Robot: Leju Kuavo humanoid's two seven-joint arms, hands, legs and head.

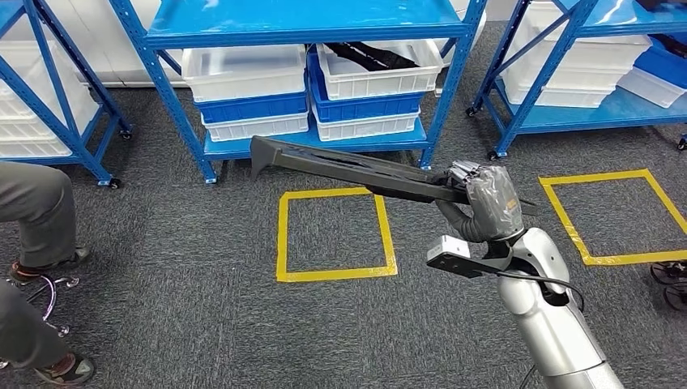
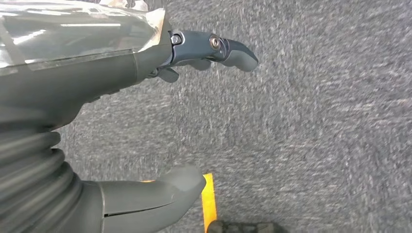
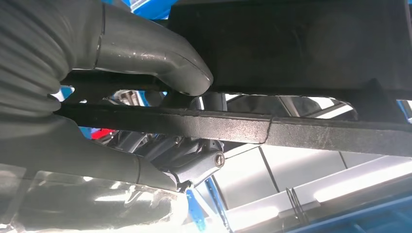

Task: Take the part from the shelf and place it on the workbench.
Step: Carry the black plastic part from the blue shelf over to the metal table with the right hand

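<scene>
A long black part (image 1: 340,164) hangs level above the grey carpet in the head view, in front of the blue shelf (image 1: 300,24). My right hand (image 1: 484,203) grips it near its right end, and most of its length juts out to the left. Seen from the right wrist, the thumb (image 3: 160,53) and darker fingers (image 3: 194,167) close around the part's black bar (image 3: 291,128). My left hand (image 2: 145,116) hangs over the carpet holding nothing, its thumb (image 2: 155,196) and fingers (image 2: 214,48) spread apart.
White and blue bins (image 1: 243,89) fill the lower shelf, one holding more black parts (image 1: 364,55). Yellow tape squares (image 1: 334,235) (image 1: 616,215) mark the floor. A seated person's legs (image 1: 36,211) are at the left. More blue shelves (image 1: 583,73) stand at the right.
</scene>
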